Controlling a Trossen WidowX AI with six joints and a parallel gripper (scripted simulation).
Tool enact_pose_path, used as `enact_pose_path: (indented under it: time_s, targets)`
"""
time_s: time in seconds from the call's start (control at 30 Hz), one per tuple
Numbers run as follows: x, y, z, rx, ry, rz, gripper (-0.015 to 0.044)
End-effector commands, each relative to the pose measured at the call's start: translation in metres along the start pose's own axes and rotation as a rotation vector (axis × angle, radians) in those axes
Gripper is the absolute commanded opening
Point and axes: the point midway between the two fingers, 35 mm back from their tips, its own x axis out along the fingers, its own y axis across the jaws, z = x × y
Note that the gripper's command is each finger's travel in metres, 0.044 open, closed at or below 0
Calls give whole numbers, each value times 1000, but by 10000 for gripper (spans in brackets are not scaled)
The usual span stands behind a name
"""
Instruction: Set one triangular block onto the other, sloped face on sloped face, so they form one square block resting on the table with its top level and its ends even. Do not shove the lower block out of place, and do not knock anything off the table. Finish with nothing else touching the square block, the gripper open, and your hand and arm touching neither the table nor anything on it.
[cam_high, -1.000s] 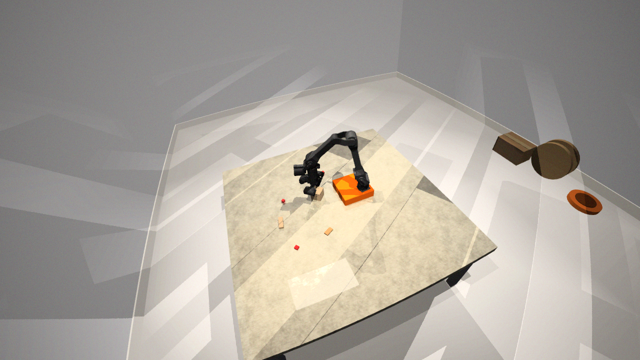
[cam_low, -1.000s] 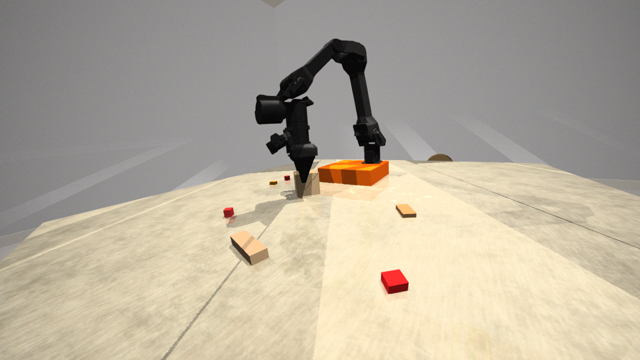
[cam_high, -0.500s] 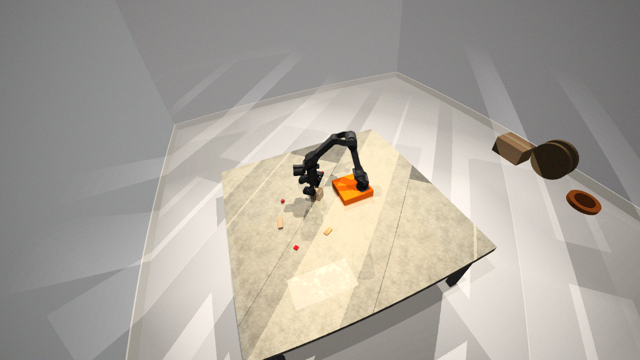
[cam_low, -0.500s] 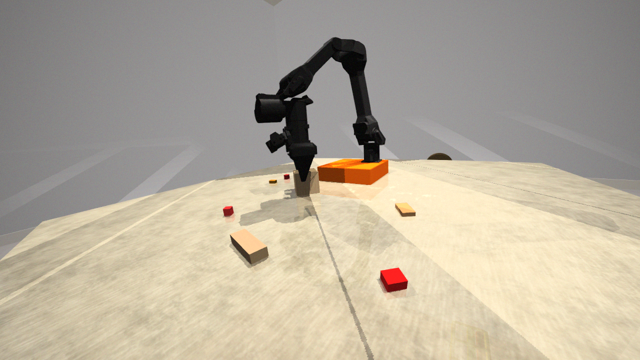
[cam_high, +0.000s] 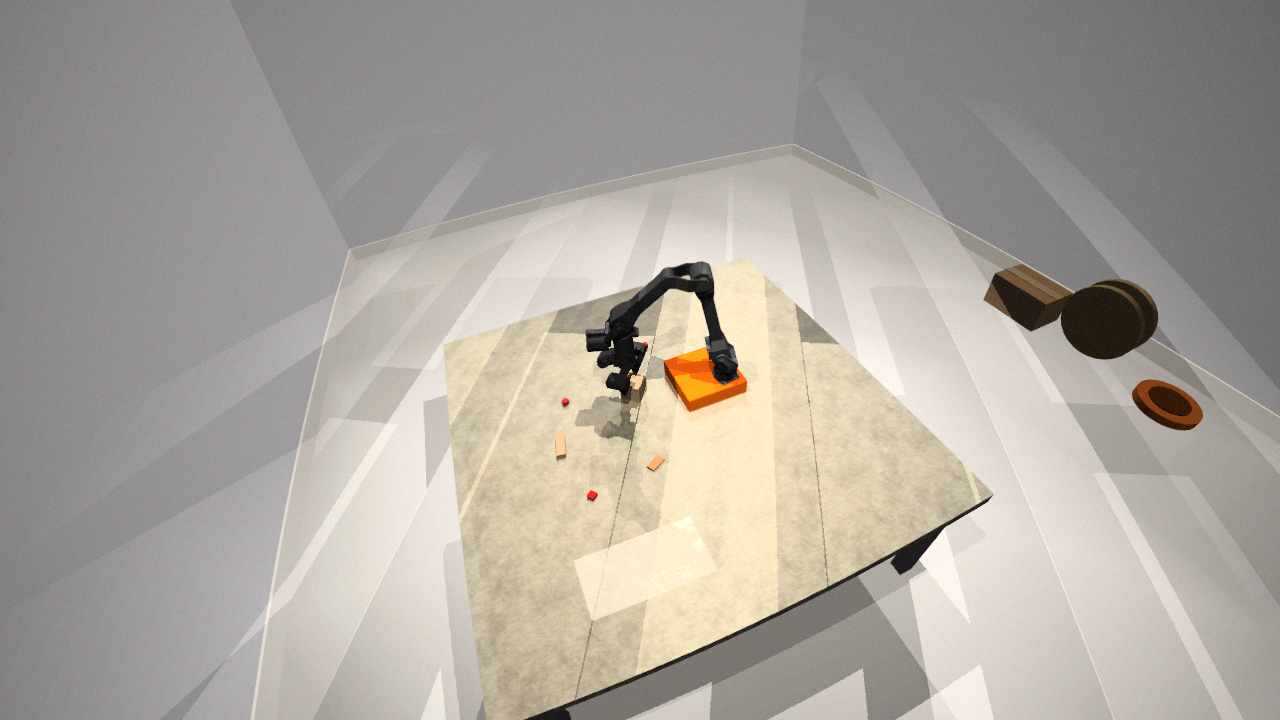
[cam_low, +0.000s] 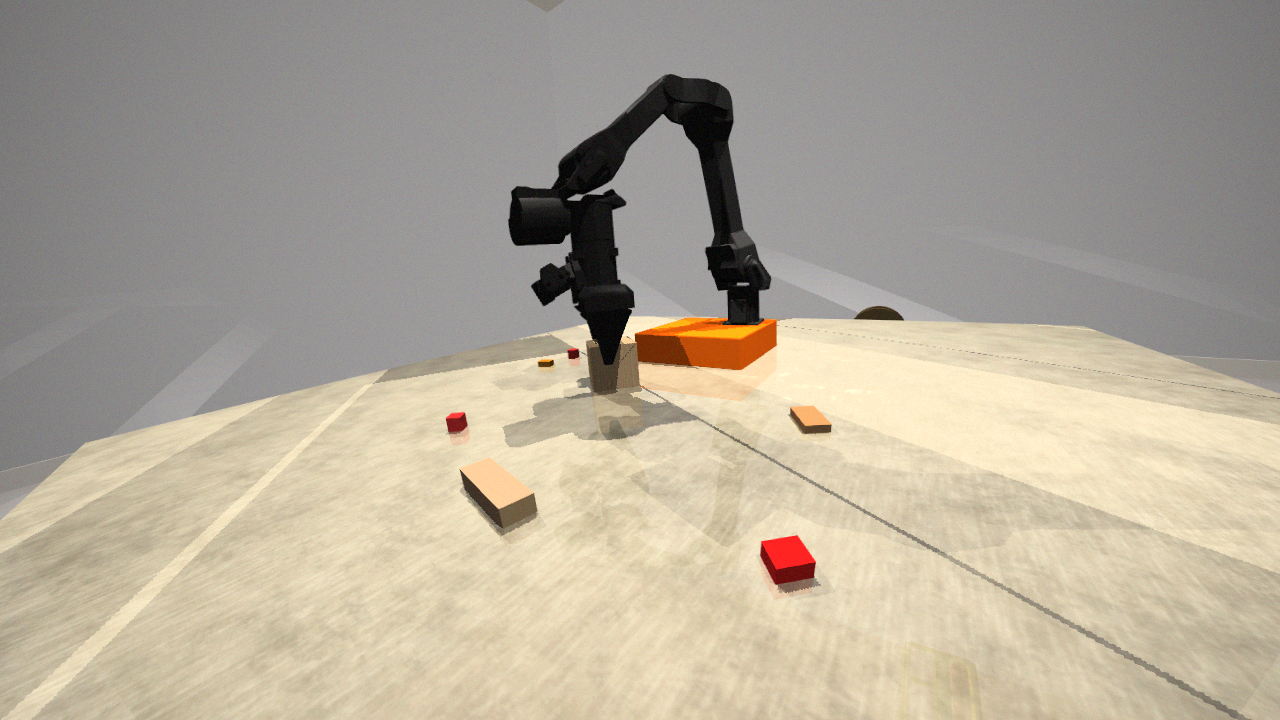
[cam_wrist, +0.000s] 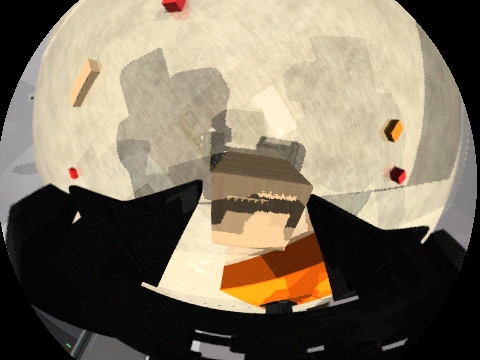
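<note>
The two triangular blocks show together as one light-wood, square-looking block (cam_high: 638, 385) (cam_low: 628, 368) (cam_wrist: 257, 187), standing on the table beside the orange base. Its top looks roughly level in the exterior view; I cannot make out the seam or tell whether the ends are even. My gripper (cam_low: 609, 360) (cam_wrist: 256, 192) is open, with one finger on each side of the block. In the wrist view a narrow gap shows at the left finger; the right fingertip is very close to the block's edge, and contact there cannot be told. The near finger hides part of the block in the exterior view.
The orange base (cam_high: 689, 394) (cam_low: 684, 349) (cam_wrist: 250, 275) is close by. A long wooden block (cam_high: 560, 445) (cam_low: 498, 488) (cam_wrist: 84, 84), a flat orange-brown piece (cam_high: 656, 462) (cam_low: 810, 418), a small yellow-orange piece (cam_low: 545, 362) (cam_wrist: 394, 130) and several red pieces (cam_low: 787, 559) lie around.
</note>
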Motion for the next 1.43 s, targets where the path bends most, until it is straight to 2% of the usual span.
enact_pose_path:
  time_s: [0.0,0.17,0.23,1.4]
  targets:
    - [-18,1,4,0,-4,2,440]
    - [-98,1,2,0,-4,2,440]
    - [-109,0,0,0,-4,2,440]
    - [-103,1,4,0,-23,9,440]
